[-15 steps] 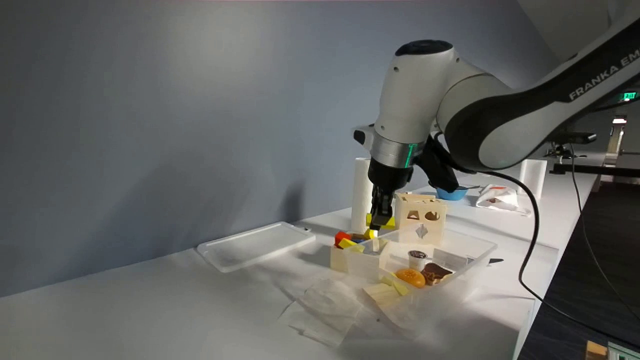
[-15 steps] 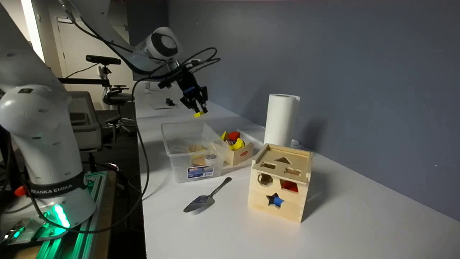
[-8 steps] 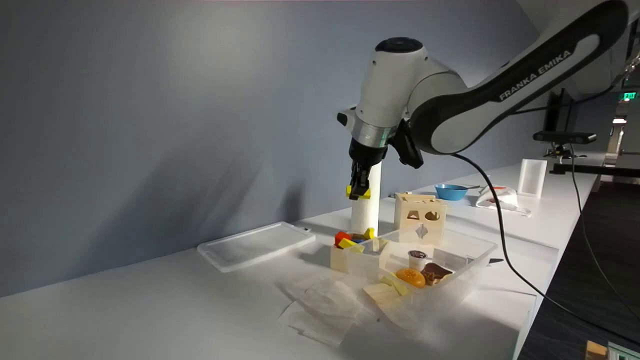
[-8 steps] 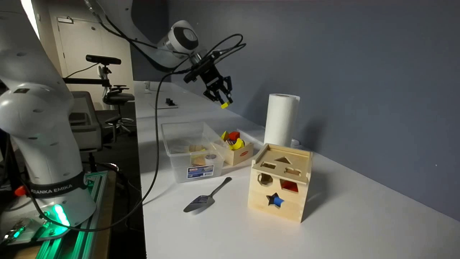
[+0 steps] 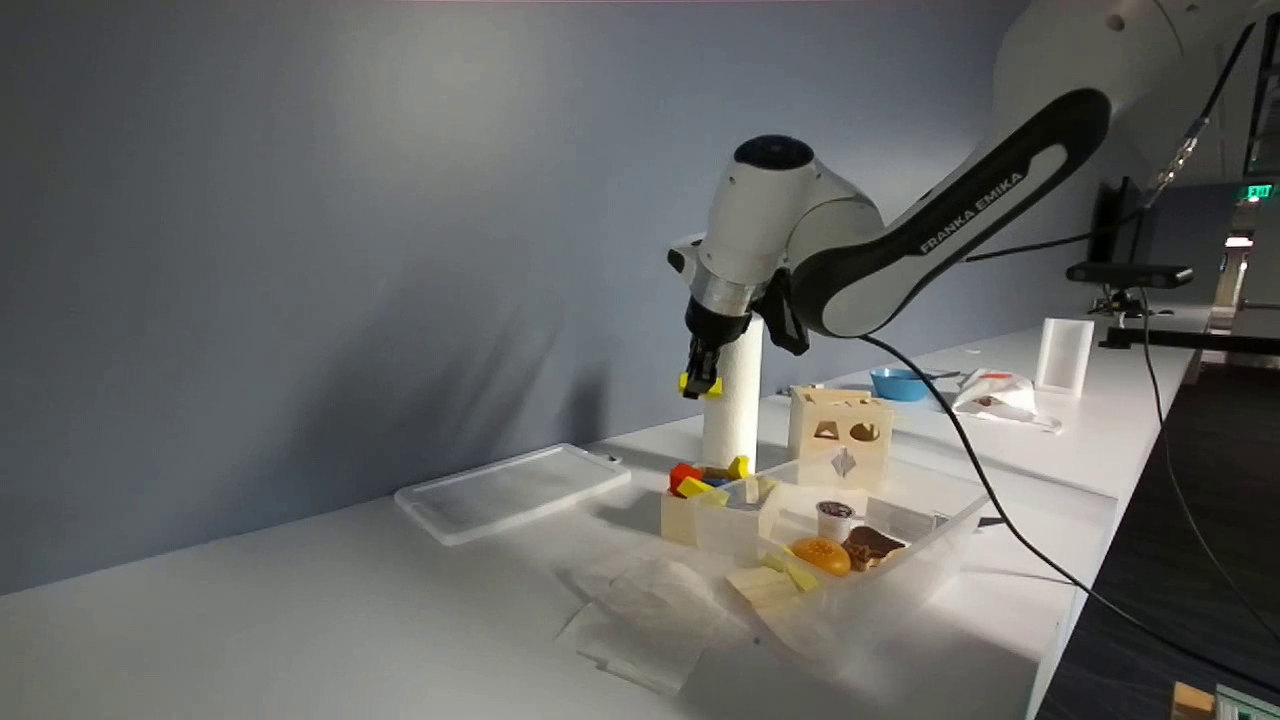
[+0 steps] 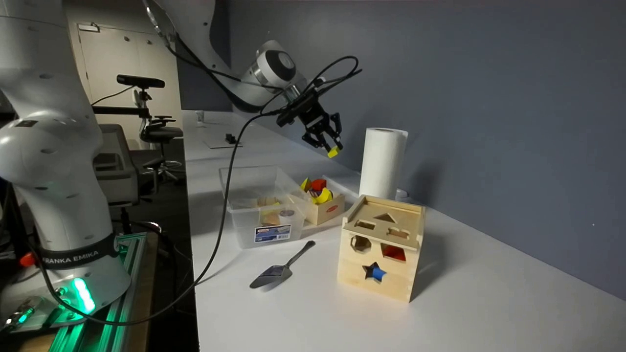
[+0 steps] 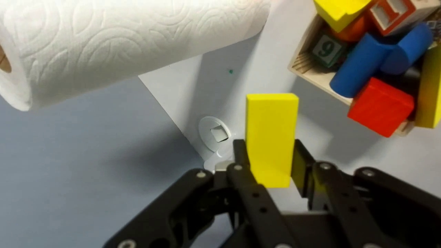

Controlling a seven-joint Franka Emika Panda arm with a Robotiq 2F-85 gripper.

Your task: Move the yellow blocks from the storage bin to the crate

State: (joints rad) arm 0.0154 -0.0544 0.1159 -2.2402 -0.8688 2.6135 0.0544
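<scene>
The jointed white-and-black robot arm (image 5: 900,255) arches downward — its black two-fingered gripper (image 7: 269,155) hanging tilted, clamped in a hold.

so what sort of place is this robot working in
Probably an office or lab: there's a lit green exit sign in the background, an office-style chair, and a long white table along the wall.

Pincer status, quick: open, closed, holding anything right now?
Pincer: closed, holding a yellow rectangular block up in the air.
</scene>
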